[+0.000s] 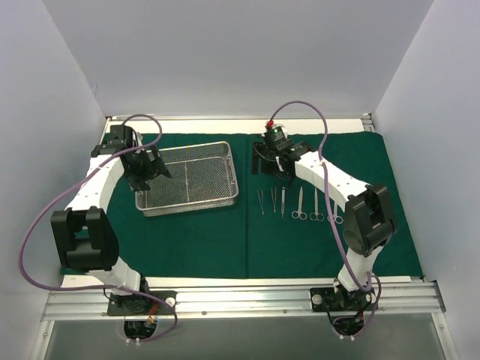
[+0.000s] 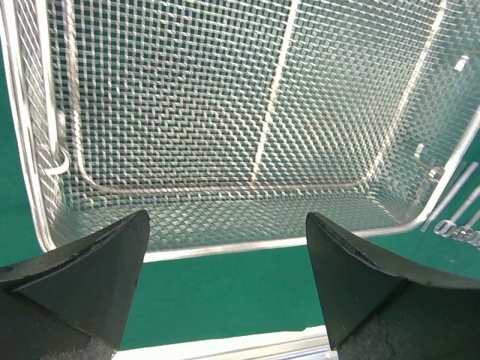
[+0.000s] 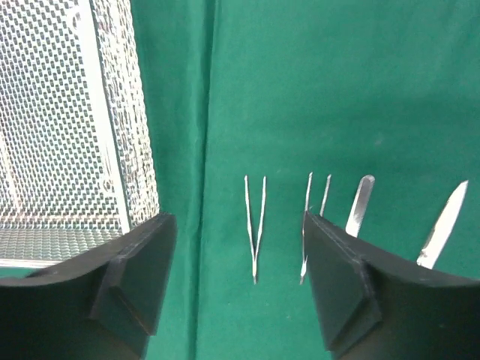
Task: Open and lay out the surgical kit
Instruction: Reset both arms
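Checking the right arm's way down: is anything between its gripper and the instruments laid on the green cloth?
Nothing visible. The right gripper hangs with jaws apart above the thin forceps, other instruments beside them on the green cloth. The mesh tray sits off to the side, clear of the row.

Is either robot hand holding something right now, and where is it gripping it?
Nothing is held. The left gripper is open above the tray; the right gripper is open above the tweezers, which lie on the green cloth.
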